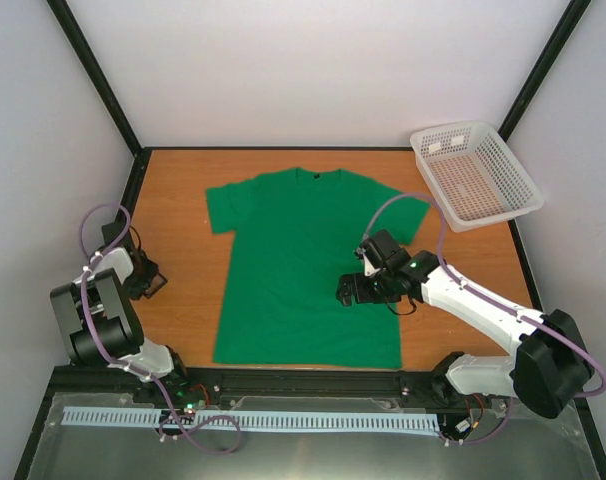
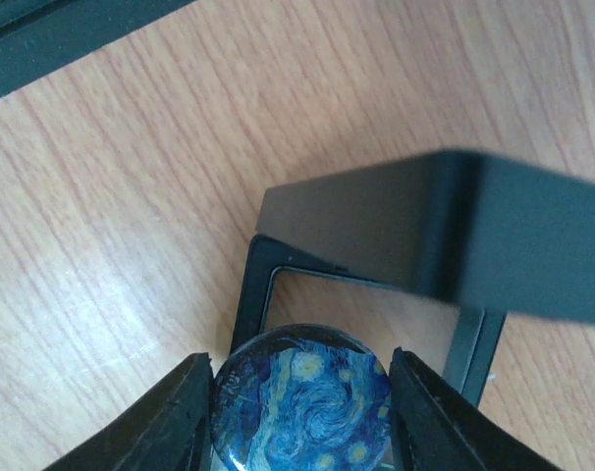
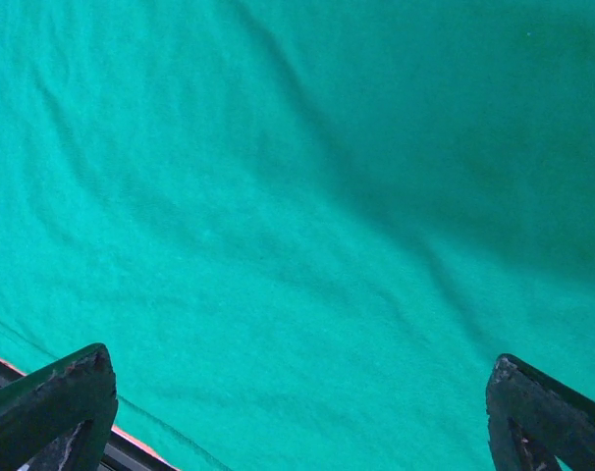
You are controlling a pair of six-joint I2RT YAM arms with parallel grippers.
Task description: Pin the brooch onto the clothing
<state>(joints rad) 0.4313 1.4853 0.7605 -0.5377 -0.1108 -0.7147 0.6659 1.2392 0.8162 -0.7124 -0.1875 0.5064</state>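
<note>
The brooch [image 2: 302,397], a small round badge with a blue swirling picture, lies in the small black square-framed case [image 2: 268,285], whose lid [image 2: 455,231] stands raised. My left gripper [image 2: 302,417] has its two fingers against the brooch's left and right edges, shut on it. From above, the left gripper [image 1: 148,278] is at the table's left side, apart from the clothing [image 1: 293,260], a green T-shirt spread flat. My right gripper [image 1: 351,290] hovers open over the shirt's lower right part. Its wrist view shows only green cloth [image 3: 297,196] between the wide-spread fingers [image 3: 72,392].
A white mesh basket [image 1: 473,172] sits at the back right corner. A black frame rail [image 1: 133,195] borders the wooden table [image 1: 173,200] on the left, close to the case. The shirt's bottom hem [image 3: 81,397] and the table's edge show in the right wrist view.
</note>
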